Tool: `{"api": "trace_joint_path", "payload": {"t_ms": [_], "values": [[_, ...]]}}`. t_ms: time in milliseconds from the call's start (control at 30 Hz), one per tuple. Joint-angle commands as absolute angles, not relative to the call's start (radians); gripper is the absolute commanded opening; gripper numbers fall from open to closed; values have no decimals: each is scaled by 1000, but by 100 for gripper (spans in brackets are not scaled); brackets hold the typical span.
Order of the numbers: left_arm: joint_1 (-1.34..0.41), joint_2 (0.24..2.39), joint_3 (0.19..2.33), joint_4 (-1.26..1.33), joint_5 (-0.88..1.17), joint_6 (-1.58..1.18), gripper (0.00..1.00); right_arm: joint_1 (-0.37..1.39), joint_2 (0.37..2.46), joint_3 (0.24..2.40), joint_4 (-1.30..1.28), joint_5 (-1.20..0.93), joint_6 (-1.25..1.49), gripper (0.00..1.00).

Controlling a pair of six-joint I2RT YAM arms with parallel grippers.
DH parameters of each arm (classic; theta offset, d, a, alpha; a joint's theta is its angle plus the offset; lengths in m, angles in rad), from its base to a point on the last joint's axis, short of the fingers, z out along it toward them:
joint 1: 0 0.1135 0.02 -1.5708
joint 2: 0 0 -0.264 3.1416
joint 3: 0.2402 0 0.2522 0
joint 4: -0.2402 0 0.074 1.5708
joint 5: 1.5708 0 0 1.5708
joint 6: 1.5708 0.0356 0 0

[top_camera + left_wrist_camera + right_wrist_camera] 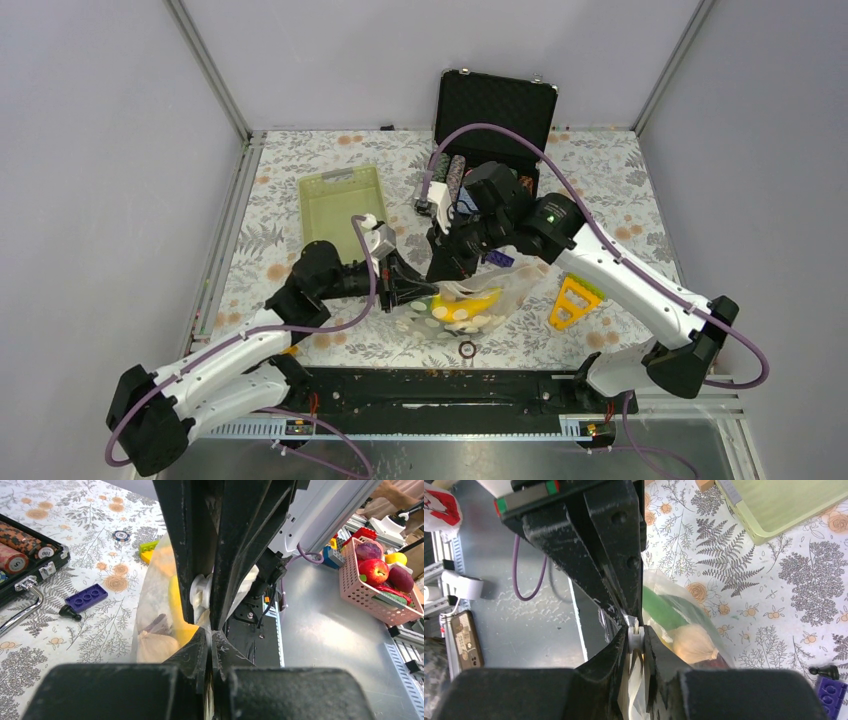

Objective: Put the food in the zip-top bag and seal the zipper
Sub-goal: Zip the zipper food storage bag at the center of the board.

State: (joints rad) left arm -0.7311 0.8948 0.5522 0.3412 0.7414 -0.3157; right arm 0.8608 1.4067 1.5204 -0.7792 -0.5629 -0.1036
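The zip-top bag [470, 312] lies at the table's near middle. Inside it are a yellow banana [480, 300], a white garlic bulb [694, 642], a green piece [663, 609] and a dark grape bunch [720, 663]. My left gripper [210, 633] is shut on the thin mouth edge of the bag. My right gripper [636, 634] is shut on the zipper's white slider [201, 591]. The two grippers meet tip to tip at the bag's left end, left [413, 297] and right [446, 272]. The garlic [156, 647] and banana [176, 605] also show in the left wrist view.
A lime-green basket [343, 200] stands at the back left. An open black case [495, 105] with poker chips is behind the arms. A yellow triangular tool [573, 300] lies right of the bag, a purple brick [85, 597] and a black pawn [824, 670] nearby.
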Motion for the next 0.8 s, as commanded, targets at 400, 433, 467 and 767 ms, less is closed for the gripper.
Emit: {"api": "trace_joint_path", "payload": {"t_ms": [400, 433, 467, 767], "values": [[-726, 802, 522, 400, 660, -318, 0, 863, 1290, 1434, -730, -498, -116, 7], [-727, 807, 525, 392, 664, -316, 0, 864, 1281, 1425, -701, -507, -99, 10], [-726, 813, 529, 384, 671, -315, 0, 863, 1270, 1414, -667, -521, -87, 14], [-726, 842, 541, 364, 719, -320, 0, 863, 1194, 1355, -521, -501, -15, 29]]}}
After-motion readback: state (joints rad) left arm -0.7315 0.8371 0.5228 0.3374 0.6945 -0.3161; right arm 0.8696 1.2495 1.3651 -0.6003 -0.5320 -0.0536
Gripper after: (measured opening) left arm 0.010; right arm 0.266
